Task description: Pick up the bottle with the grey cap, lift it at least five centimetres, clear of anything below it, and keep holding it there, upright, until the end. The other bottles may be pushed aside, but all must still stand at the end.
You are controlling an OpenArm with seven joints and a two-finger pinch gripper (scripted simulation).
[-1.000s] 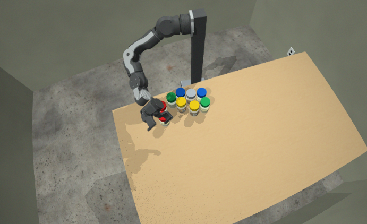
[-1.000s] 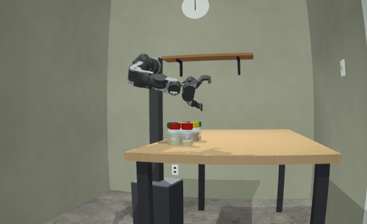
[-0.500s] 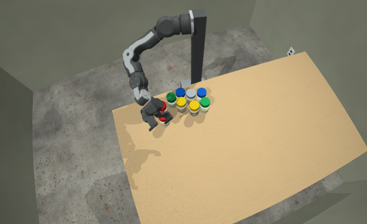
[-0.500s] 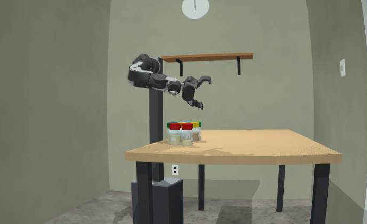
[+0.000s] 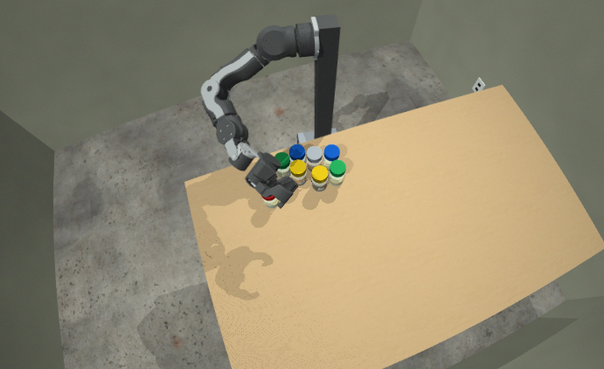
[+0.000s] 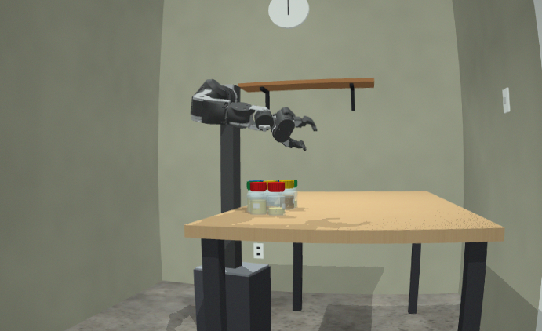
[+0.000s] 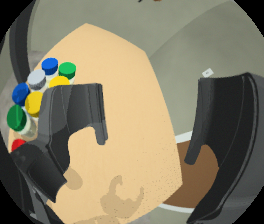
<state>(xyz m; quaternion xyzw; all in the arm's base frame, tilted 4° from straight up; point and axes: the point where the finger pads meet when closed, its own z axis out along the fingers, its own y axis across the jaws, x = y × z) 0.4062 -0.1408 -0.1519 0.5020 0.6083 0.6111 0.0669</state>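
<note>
The tabletop (image 5: 432, 238) carries a tight cluster of capped bottles near its edge at about 11 o'clock in the top view, close to the arm's post (image 5: 325, 82). In that cluster the bottle with the grey cap (image 5: 314, 155) stands upright in the back row between two blue-capped bottles (image 5: 296, 151) (image 5: 331, 151), with two yellow-capped bottles (image 5: 319, 173) just in front of it and green-capped ones on the flanks. Two red-capped bottles (image 6: 258, 197) stand at the near side in the exterior view.

The hand (image 6: 305, 136) hangs well above the caps, half closed with nothing between its fingers, offset towards 8 o'clock from the grey cap in the top view.

To do the approach well, I would judge it best to centre over the grey cap, come straight down with the fingers only as wide as the gaps allow, and turn the wrist so they slip beside the blue caps rather than strike them. A slanted entry risks toppling a neighbour.
</note>
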